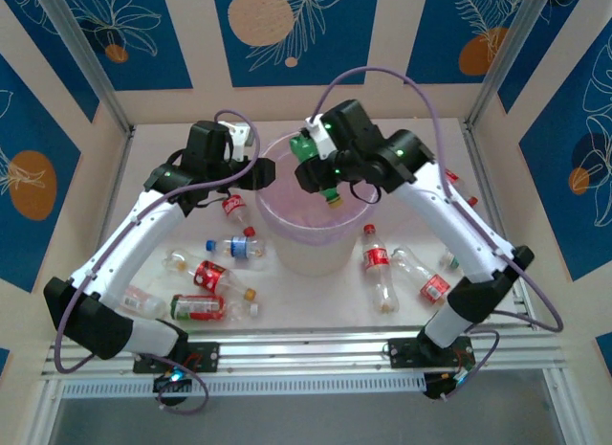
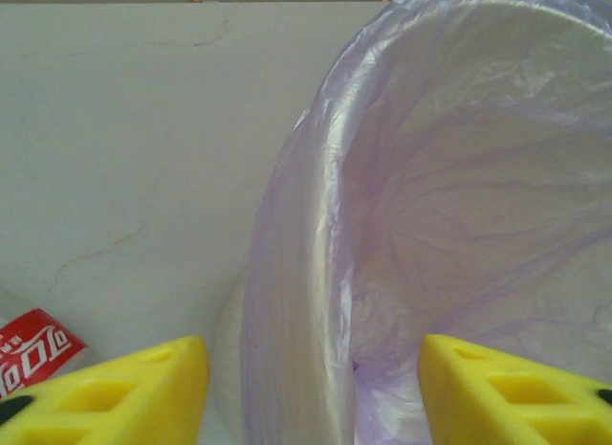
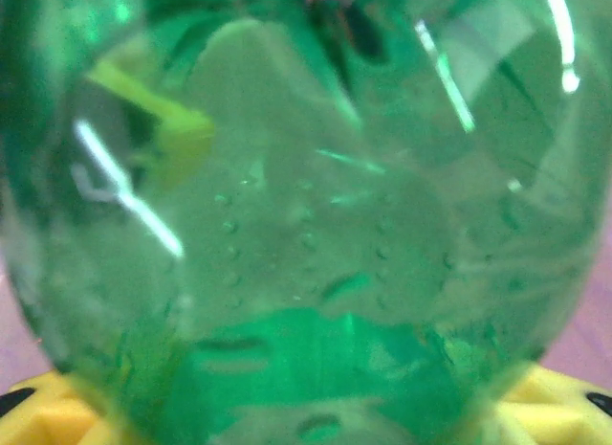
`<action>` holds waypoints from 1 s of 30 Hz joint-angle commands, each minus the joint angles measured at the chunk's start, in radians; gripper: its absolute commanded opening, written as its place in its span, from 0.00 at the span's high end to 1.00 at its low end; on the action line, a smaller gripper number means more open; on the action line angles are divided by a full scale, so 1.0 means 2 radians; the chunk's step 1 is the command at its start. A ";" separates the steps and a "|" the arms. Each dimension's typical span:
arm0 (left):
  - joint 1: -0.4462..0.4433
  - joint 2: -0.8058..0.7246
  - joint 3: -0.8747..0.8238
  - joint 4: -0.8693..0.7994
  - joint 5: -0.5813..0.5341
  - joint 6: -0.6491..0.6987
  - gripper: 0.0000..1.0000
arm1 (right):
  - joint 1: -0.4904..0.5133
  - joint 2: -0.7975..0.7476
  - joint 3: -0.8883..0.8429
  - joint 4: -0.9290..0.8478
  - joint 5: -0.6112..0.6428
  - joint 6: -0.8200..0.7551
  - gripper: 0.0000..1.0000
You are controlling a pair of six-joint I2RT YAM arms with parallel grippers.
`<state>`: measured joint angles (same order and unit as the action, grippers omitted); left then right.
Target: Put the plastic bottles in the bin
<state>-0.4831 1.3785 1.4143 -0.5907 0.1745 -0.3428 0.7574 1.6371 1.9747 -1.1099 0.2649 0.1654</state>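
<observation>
The right gripper (image 1: 323, 169) is clamped on a green bottle (image 3: 306, 234), carried above the open mouth of the bin (image 1: 311, 255). The bottle hangs with its yellow cap (image 1: 332, 198) pointing down, which looks like the right pose for a straight drop into the pinkish liner (image 2: 459, 225). My guess is that letting go is all this bottle needs.

The left gripper (image 1: 256, 172) hangs at the bin's left rim with its yellow fingers (image 2: 143, 388) spread wide and nothing between them but the liner's edge. It seems parked there, clear of the drop.

Plenty of work remains on the table (image 1: 316, 306). Red-labelled bottles (image 1: 215, 276) and a blue-labelled bottle (image 1: 234, 246) lie left of the bin, and more bottles (image 1: 376, 260) lie to its right.
</observation>
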 commanded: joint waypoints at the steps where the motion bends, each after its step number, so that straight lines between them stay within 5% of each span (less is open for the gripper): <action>1: -0.007 0.005 -0.002 0.004 -0.005 0.003 0.47 | 0.001 0.008 0.015 -0.018 -0.009 -0.005 0.53; 9: -0.008 0.006 -0.002 0.006 -0.004 0.004 0.66 | -0.001 0.056 0.003 -0.015 -0.011 -0.014 0.52; 30: -0.008 0.008 -0.002 0.010 -0.010 0.000 0.70 | -0.023 0.105 -0.132 0.080 -0.043 -0.016 0.49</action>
<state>-0.4915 1.3846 1.4143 -0.5598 0.1745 -0.3428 0.7155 1.8256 1.7267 -0.9863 0.2134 0.1505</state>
